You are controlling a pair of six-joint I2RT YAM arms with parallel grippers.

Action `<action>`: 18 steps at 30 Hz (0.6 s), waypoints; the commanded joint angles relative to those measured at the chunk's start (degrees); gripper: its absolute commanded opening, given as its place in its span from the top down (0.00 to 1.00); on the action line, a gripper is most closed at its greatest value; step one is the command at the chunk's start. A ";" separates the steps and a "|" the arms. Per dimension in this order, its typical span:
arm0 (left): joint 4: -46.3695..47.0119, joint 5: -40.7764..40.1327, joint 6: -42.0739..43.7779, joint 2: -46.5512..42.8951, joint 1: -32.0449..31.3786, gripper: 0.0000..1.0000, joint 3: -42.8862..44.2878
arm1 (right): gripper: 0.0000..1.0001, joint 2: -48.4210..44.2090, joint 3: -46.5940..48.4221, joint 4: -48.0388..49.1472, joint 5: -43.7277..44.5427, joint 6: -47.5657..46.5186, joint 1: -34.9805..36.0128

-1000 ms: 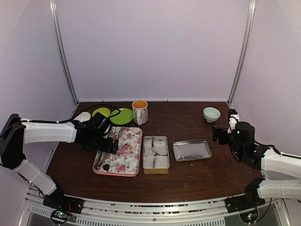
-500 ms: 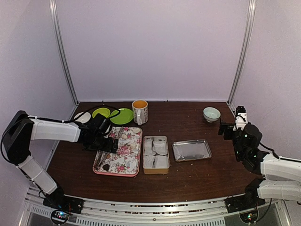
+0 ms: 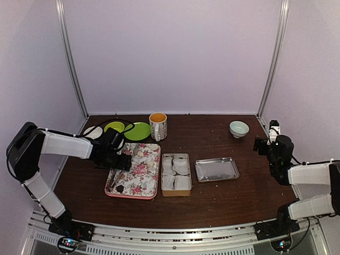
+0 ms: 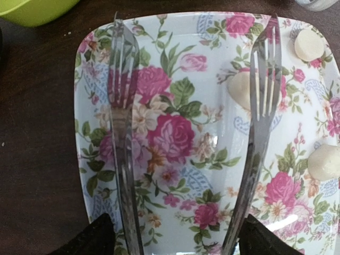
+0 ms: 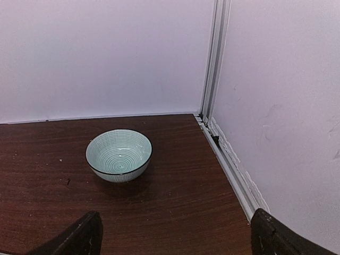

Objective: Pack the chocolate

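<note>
While the right arm hangs idle at the side of the counter (image 3: 212, 204), the left is set for the pick. Nearest the arms, the chocolate (image 3: 120, 188), one small dark lump, sits on the near end of a floral tray (image 3: 147, 175). It is just beside the near end of what appear to be fork-tipped tongs (image 4: 123, 138) lying along that tray. The left tool (image 4: 175, 220) straddles them, its fingers (image 4: 90, 239) wide apart, one just outside each arm, with no squeeze evident. The stance suggests it means to lift the tongs, since the lump looks too small for bare fingers. Three pale round sweets (image 4: 311, 45) lie farther up the tray. Right of the tray stands one tan tin (image 3: 176, 193) holding four white-wrapped cakes (image 3: 181, 182). It is probably the destination, set centrally within either arm's reach. One steel tray (image 3: 217, 170) lies beyond it to the right. The right tool (image 5: 176, 215), fingers apart and holding nothing, hangs clear at the right edge. Along the far side stand one mug (image 3: 158, 126), two green dishes (image 3: 139, 130) and one striped bowl (image 5: 119, 155).
</note>
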 commanded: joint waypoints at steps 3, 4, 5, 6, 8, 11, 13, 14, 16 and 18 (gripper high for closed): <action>6.05 2.42 2.58 1.07 1.53 0.20 -1.06 | 0.03 2.85 -3.35 15.92 -2.94 -1.84 -1.15; 6.43 2.80 2.67 1.20 1.72 0.21 -1.19 | 0.03 4.75 -4.16 19.16 -2.86 -1.51 -1.54; 6.87 3.06 2.88 1.23 1.85 0.22 -1.29 | 0.03 6.78 -4.68 22.09 -3.15 -1.03 -2.03; 7.16 3.12 3.06 1.23 1.88 0.23 -1.38 | 0.03 8.94 -5.07 24.66 -4.00 -0.93 -2.45; 7.80 2.69 3.23 1.28 1.88 0.25 -1.55 | 0.02 10.59 -5.13 27.42 -5.09 -0.93 -3.00; 10.67 3.54 3.30 0.90 1.88 0.26 -3.37 | 0.02 10.17 -3.36 22.75 -5.53 0.43 -3.86; 13.13 4.97 3.40 0.47 1.88 0.25 -4.92 | 0.02 10.14 -2.78 21.06 -4.32 0.53 -3.90; 13.81 5.27 3.34 0.36 1.88 0.25 -5.55 | 0.00 9.81 -2.53 20.15 -3.89 0.61 -3.84; 14.44 5.32 3.19 0.06 1.88 0.24 -6.34 | 0.00 10.27 -2.68 21.43 -3.49 0.34 -3.83; 15.06 5.24 2.62 -0.31 1.88 0.22 -7.19 | 0.00 10.35 -2.56 21.31 -3.29 0.58 -3.83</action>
